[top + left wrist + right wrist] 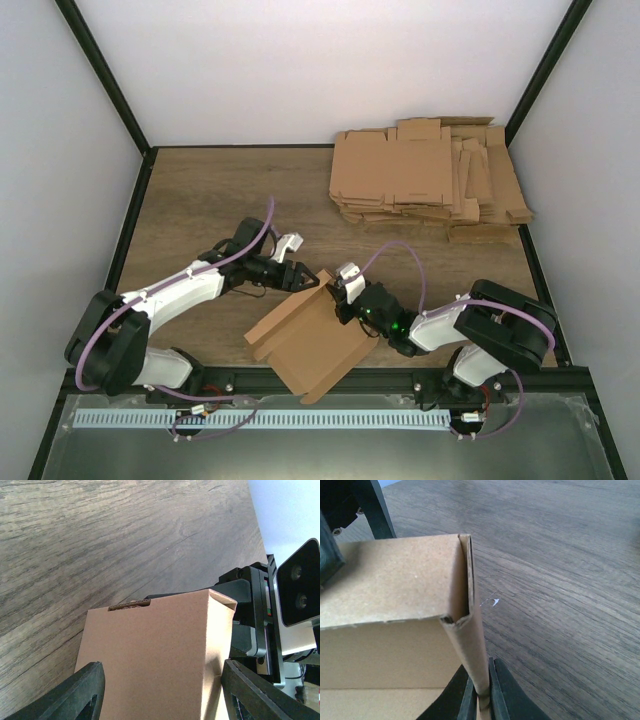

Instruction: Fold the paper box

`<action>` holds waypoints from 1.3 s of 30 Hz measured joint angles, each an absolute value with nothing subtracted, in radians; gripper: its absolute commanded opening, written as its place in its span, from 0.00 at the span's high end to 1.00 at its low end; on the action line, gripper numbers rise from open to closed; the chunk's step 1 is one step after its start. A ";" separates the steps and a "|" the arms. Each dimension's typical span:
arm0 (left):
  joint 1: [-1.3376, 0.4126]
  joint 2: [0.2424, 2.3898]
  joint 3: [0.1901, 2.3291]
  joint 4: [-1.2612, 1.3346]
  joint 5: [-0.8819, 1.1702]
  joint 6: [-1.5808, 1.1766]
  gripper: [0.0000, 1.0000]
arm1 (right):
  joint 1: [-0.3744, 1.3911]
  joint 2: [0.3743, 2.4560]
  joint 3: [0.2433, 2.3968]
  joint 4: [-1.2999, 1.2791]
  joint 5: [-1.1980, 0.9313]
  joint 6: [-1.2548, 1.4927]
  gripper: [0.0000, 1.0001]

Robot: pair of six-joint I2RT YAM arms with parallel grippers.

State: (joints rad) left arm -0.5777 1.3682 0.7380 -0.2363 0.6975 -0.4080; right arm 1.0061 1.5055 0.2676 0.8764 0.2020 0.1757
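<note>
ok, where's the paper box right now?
Top view: the paper box sits centre at the near edge of the table, between the left gripper and right gripper; the blank stack lies back right.

A wood-grain worktop [220,200] fills the scene. At its far right lies an untidy pile of flat brown cardboard blanks [430,170], overlapping one another, with flaps sticking out at the edges. White walls [300,70] in a black frame [100,70] close in the left, far and right sides. A white slotted strip [300,418] runs along the near edge.
</note>
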 measured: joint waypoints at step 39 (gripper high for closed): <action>-0.595 1.386 0.760 -0.227 0.699 -0.461 0.52 | 1.008 1.514 0.313 0.883 0.230 0.112 0.73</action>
